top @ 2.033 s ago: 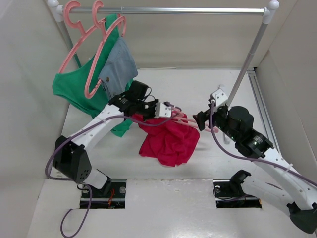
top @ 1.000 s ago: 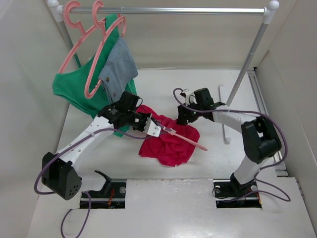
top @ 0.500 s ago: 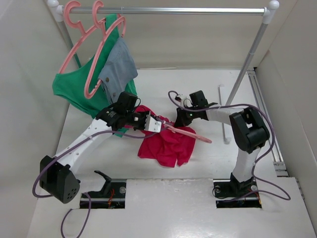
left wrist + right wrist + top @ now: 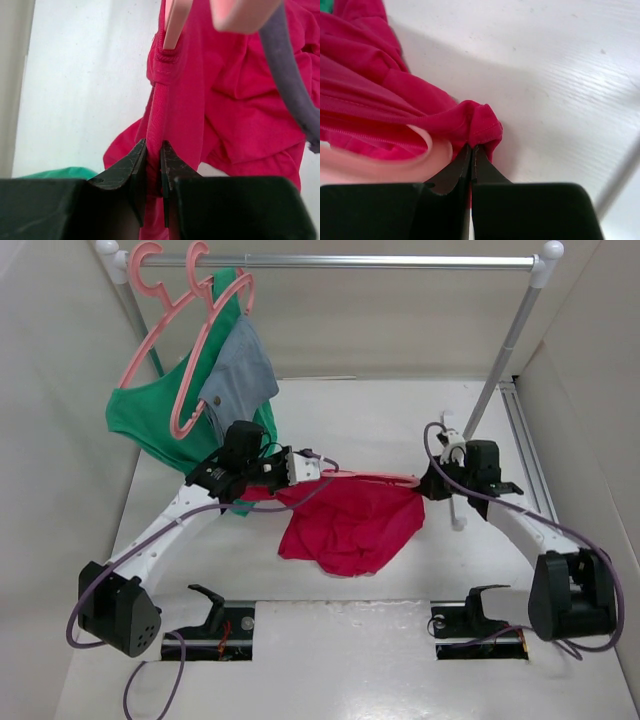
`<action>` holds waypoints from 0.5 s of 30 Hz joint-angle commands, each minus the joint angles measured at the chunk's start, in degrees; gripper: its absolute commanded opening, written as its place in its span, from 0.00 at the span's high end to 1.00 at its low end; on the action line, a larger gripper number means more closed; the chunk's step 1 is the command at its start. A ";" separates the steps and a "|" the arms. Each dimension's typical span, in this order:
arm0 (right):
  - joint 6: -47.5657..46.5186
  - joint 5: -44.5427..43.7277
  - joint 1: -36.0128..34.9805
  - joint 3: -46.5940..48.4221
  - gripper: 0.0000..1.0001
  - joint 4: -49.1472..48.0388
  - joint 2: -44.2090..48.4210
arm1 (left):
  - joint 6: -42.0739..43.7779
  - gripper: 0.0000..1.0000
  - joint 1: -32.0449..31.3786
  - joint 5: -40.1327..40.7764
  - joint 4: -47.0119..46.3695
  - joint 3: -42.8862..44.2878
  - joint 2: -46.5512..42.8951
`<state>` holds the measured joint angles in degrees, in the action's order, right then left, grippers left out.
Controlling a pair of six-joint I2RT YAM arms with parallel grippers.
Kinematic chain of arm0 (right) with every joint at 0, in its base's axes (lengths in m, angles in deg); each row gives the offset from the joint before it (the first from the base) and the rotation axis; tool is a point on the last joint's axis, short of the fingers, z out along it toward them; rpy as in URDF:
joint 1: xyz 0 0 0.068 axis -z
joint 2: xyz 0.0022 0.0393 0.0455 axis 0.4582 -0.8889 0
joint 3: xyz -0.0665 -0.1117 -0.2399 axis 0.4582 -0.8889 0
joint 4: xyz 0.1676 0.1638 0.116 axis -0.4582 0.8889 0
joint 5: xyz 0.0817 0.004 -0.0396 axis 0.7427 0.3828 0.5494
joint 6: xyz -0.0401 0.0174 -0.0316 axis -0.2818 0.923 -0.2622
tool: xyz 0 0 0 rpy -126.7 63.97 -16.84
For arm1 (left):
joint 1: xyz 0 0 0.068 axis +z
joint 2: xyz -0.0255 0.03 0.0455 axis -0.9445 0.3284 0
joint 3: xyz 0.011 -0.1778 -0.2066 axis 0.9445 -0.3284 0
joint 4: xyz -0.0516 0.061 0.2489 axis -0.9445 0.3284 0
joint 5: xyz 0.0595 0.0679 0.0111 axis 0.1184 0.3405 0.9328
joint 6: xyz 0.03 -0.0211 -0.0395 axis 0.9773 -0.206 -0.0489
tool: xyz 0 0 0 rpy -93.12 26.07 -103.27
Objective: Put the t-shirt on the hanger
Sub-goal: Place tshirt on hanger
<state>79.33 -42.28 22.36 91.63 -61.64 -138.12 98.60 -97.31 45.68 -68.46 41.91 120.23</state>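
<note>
The crimson t-shirt (image 4: 350,525) hangs in a sagging bunch between my two grippers, low over the table. The pink hanger (image 4: 375,478) lies level along its top edge, with one arm running into the cloth. My left gripper (image 4: 318,472) is shut on a rolled fold of the t-shirt (image 4: 235,100), just below where the hanger (image 4: 175,20) enters it; its jaws (image 4: 154,162) pinch red cloth. My right gripper (image 4: 426,483) is shut on the t-shirt's right edge (image 4: 480,120), next to the hanger's curved end (image 4: 385,170); its jaws (image 4: 471,152) meet on the hem.
A clothes rack's rail (image 4: 340,259) crosses the back, and its right pole (image 4: 500,360) comes down close behind my right gripper. At the rail's left end two pink hangers carry a green garment (image 4: 150,420) and a grey-blue denim piece (image 4: 240,370). Walls enclose both sides.
My right gripper has moved from the middle to the right and shut on the t-shirt's edge, drawing the cloth out along the hanger. The hanger has swung level. My left gripper keeps its grip.
</note>
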 commanded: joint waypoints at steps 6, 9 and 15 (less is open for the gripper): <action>-1.06 -13.77 3.50 -0.41 1.00 14.45 13.65 | -4.25 1.00 0.21 16.37 -7.85 -2.36 1.06; -3.35 -14.66 3.50 1.19 1.00 17.28 14.90 | -3.10 1.00 -1.73 19.73 -8.48 -2.89 1.76; -8.27 -9.14 -5.71 4.96 1.00 10.71 16.92 | -2.13 1.00 -5.86 15.10 -7.33 -1.23 2.37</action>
<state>75.64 -51.50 21.01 92.42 -48.60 -122.32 96.59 -101.83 57.92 -72.92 39.27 123.66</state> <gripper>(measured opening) 0.013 0.098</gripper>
